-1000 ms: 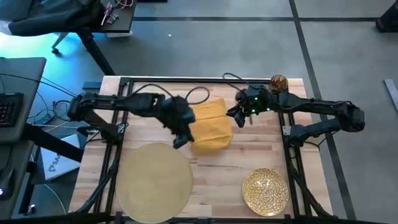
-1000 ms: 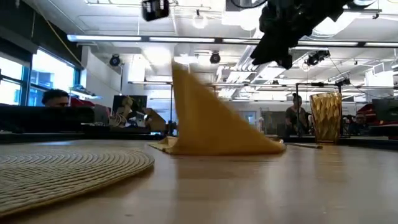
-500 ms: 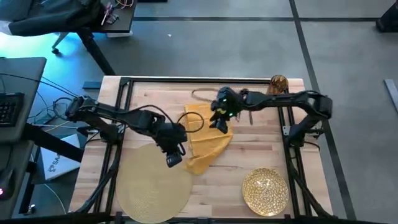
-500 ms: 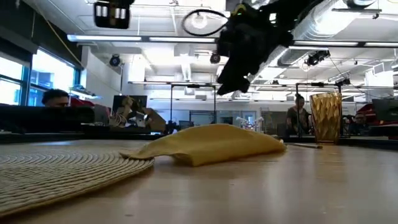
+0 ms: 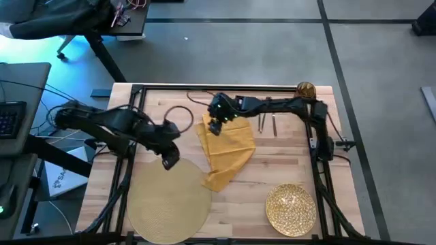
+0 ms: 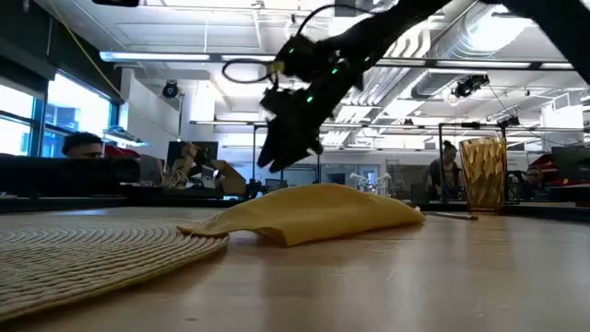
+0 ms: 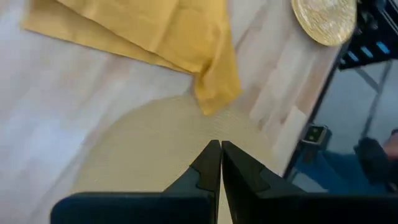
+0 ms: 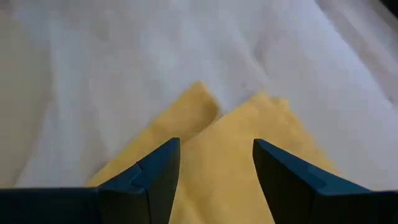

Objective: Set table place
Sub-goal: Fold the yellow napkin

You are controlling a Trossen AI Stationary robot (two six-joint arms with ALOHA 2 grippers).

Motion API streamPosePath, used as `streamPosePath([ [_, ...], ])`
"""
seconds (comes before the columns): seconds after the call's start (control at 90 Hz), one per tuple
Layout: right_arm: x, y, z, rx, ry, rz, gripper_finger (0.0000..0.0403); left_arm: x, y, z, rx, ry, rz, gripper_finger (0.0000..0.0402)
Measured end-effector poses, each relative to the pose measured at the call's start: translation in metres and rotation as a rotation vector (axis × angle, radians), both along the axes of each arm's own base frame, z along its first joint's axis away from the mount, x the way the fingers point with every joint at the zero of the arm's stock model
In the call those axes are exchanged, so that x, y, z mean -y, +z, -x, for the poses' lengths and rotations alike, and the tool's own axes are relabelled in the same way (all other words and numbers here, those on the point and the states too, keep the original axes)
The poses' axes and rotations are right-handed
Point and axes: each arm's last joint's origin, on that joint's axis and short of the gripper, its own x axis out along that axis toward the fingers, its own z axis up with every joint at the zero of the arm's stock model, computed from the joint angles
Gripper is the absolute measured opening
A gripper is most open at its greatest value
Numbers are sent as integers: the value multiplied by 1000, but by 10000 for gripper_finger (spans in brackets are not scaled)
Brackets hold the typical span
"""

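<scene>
an open-plan lab or office workspace is showing here; exposed ducts (image 6: 461, 37) and strip lights (image 6: 184, 57) are running overhead. people (image 6: 81, 146) are sitting at desks beyond the table (image 6: 415, 277); a keyboard (image 5: 10, 119) is lying nearby.

- Grey floor (image 5: 272, 47) all round, dark seams crossing it; blue glow on it far out past left jaws.
- Dark desk (image 5: 24, 82) with keyboard (image 5: 8, 119) well apart from left jaws, on side away from right jaws.
- White box (image 5: 58, 178) on floor, nearer left jaws than right.
- Low view: person's head (image 6: 83, 145) and standing person (image 6: 447, 171) far behind right jaws, one to each side.
- Ceiling lamp (image 6: 295, 32) high above right jaws; windows (image 6: 18, 115) far off to side.
</scene>
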Motion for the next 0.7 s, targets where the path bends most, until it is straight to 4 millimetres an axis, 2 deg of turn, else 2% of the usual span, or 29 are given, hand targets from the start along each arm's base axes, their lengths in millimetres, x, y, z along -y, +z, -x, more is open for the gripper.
streamPosePath([
  [0.244, -9, -35, -26, -124, -42, -68, 173, -8, 8, 23, 1, 43, -73, 0],
  [0.322, -11, -41, -26, -190, -87, -47, 145, -9, 8, 24, 1, 46, -92, 0],
  [0.4, -11, -41, -24, -233, -87, -35, 96, -9, 8, 24, 1, 41, -101, 0],
  [0.467, -11, -33, -23, -239, -61, -20, 38, -10, 8, 24, 3, 43, -107, 0],
  [0.511, -11, -24, -22, -239, -37, -4, 16, -10, 8, 24, 4, 46, -111, 0],
  [0.633, -10, 9, -18, -233, 5, 1, 4, -11, 8, 24, 13, 61, -151, 0],
  [0.7, -8, 28, -15, -202, 64, -57, 2, -12, 8, 24, 18, 76, -176, 0],
])
